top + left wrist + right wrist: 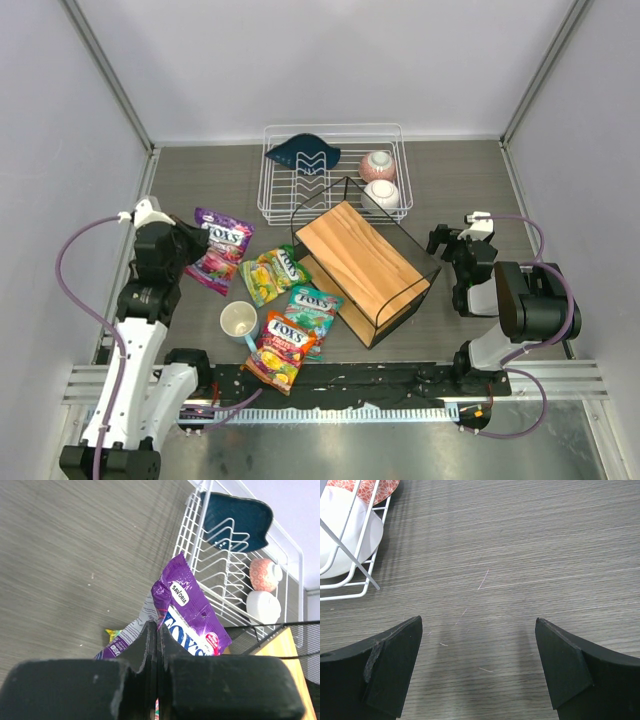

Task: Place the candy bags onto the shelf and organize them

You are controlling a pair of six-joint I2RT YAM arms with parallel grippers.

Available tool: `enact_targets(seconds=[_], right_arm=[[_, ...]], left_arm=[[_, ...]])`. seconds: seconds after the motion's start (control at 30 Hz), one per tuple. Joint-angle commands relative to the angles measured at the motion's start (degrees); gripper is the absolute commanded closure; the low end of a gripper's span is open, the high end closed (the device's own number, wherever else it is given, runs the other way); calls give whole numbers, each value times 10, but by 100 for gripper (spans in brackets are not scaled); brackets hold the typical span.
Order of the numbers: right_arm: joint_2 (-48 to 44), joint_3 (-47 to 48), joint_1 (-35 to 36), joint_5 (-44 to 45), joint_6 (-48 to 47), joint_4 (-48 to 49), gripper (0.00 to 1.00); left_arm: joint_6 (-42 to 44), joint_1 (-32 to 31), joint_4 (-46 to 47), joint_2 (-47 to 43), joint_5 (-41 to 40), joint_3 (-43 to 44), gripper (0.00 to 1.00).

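My left gripper (197, 243) is shut on an edge of the purple candy bag (224, 248), at the left of the table. In the left wrist view the pinched purple bag (192, 612) rises just beyond my closed fingertips (150, 630). The green bag (275, 272), the teal bag (313, 308) and the orange-red bag (280, 348) lie flat in front of the shelf (360, 258). That shelf is a black wire frame with a bare tan wooden board. To its right, my right gripper (479, 625) hangs open over bare table, holding nothing.
A white wire dish rack (330, 190) stands behind the shelf. It holds a dark blue dish (303, 153), a patterned bowl (377, 165) and a white bowl (381, 195). A small mug sits between the bags. Grey walls enclose the table.
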Motion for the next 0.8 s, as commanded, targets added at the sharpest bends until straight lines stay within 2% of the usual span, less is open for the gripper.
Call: enact_targets(seconds=[0.0, 0.33, 0.47, 0.77], right_arm=[[-14, 12, 3, 2, -11, 23, 0], [-14, 12, 3, 1, -11, 23, 0], [-14, 12, 3, 2, -11, 23, 0], [-14, 12, 3, 2, -11, 23, 0]], left_arm=[[21, 1, 21, 15, 85, 45, 100], [8, 1, 37, 38, 190, 61, 100], [-12, 0, 50, 56, 282, 61, 100], [-50, -7, 47, 31, 309, 42, 100]])
